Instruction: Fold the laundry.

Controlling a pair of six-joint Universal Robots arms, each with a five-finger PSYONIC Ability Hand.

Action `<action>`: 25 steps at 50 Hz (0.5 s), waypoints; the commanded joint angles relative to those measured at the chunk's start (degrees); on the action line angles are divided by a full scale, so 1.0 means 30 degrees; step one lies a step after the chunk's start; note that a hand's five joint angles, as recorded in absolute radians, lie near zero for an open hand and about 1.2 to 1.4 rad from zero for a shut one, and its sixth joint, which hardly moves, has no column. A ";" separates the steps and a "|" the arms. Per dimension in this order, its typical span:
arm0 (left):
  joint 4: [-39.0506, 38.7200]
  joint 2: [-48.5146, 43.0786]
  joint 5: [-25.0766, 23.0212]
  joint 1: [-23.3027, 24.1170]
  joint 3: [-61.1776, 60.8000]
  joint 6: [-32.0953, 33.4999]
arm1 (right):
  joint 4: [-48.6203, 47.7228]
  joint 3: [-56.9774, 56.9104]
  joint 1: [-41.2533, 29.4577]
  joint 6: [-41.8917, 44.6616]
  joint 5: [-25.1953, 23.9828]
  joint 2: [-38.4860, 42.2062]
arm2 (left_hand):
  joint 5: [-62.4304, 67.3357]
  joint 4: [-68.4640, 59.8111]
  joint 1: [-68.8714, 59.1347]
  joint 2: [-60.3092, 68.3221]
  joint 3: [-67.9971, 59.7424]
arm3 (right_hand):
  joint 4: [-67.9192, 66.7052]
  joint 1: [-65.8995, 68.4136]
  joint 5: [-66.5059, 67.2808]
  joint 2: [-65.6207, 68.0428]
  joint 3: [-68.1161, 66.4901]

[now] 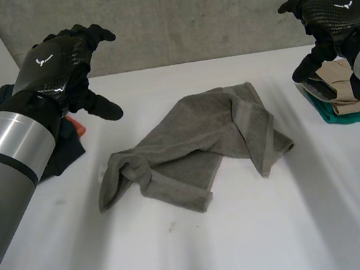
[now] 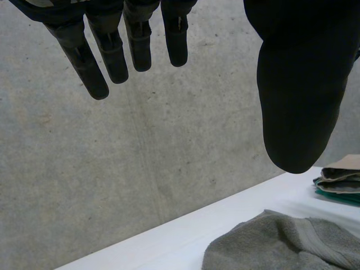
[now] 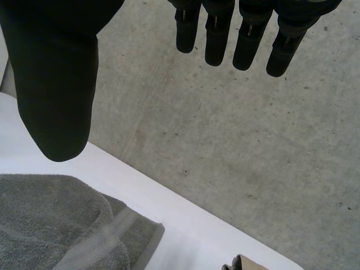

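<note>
A grey towel (image 1: 198,144) lies crumpled in the middle of the white table (image 1: 247,233), one end folded over towards the right; its far edge also appears in the left wrist view as the grey towel (image 2: 281,244) and in the right wrist view as the grey towel (image 3: 56,225). My left hand (image 1: 65,60) hovers above the table's left side, fingers straight, holding nothing. My right hand (image 1: 331,16) hovers at the right, above a folded stack, open and empty too. In the wrist views the left fingers (image 2: 112,50) and right fingers (image 3: 247,39) point at the concrete wall.
A pile of dark clothes with an orange piece (image 1: 67,141) sits at the left edge under my left arm. A folded stack of beige and green laundry (image 1: 339,96) rests at the right edge, and the same stack (image 2: 340,180) shows in the left wrist view. A concrete wall (image 1: 203,11) stands behind the table.
</note>
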State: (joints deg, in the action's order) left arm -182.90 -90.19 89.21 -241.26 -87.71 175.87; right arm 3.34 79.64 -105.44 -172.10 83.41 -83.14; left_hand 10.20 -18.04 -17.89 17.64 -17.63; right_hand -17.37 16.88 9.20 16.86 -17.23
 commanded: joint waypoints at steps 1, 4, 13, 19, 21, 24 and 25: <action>0.0029 0.0121 -0.0088 0.0001 0.0027 0.0000 | -0.0001 -0.0002 -0.0097 0.0031 -0.0030 -0.0001 | -0.3401 0.2680 0.2632 -0.2546 0.2545 | 0.2456 -0.2294 -0.3066 -0.2287 0.2409; 0.0028 0.0150 -0.0088 0.0030 -0.0003 0.0000 | -0.0001 -0.0002 -0.0097 0.0031 -0.0030 -0.0001 | -0.3401 0.2680 0.2632 -0.2546 0.2545 | 0.2456 -0.2294 -0.3066 -0.2287 0.2409; 0.0058 0.0356 -0.0146 0.0088 -0.0119 0.0058 | 0.0028 -0.0119 -0.0097 0.0060 -0.0089 -0.0030 | -0.2883 0.2162 0.2113 -0.2028 0.2026 | 0.2456 -0.2294 -0.3066 -0.2287 0.2409; 0.0146 -0.0667 -0.0555 0.0937 -0.0441 0.2075 | 0.1341 -0.0471 -0.0125 0.1373 -0.1256 -0.0001 | -0.2826 0.2105 0.2056 -0.1970 0.1969 | 0.2456 -0.2294 -0.3066 -0.2287 0.2409; 0.0087 -0.1633 -0.0703 0.1493 -0.0734 0.3889 | 0.1901 -0.0267 -0.0126 0.1933 -0.1669 -0.0030 | -0.2714 0.1993 0.1944 -0.1858 0.1857 | 0.2456 -0.2294 -0.3066 -0.2287 0.2409; 0.0058 -0.2715 -0.0732 0.2486 -0.0881 0.6257 | 0.2664 0.0289 -0.0185 0.2958 -0.1818 0.0116 | -0.2157 0.1436 0.1387 -0.1302 0.1300 | 0.2456 -0.2294 -0.3066 -0.2287 0.2409; 0.0087 -0.3069 -0.0732 0.2810 -0.0911 0.6995 | 0.2752 0.0552 -0.0185 0.3164 -0.1817 0.0145 | -0.1708 0.0987 0.0938 -0.0853 0.0851 | 0.2456 -0.2294 -0.3066 -0.2287 0.2409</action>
State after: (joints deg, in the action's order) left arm -182.54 -93.01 87.59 -237.97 -89.22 183.71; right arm 7.41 78.72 -105.76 -167.81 79.85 -83.15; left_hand 2.51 -11.56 -11.64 11.76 -11.97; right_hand -11.81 12.92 2.44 12.14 -11.96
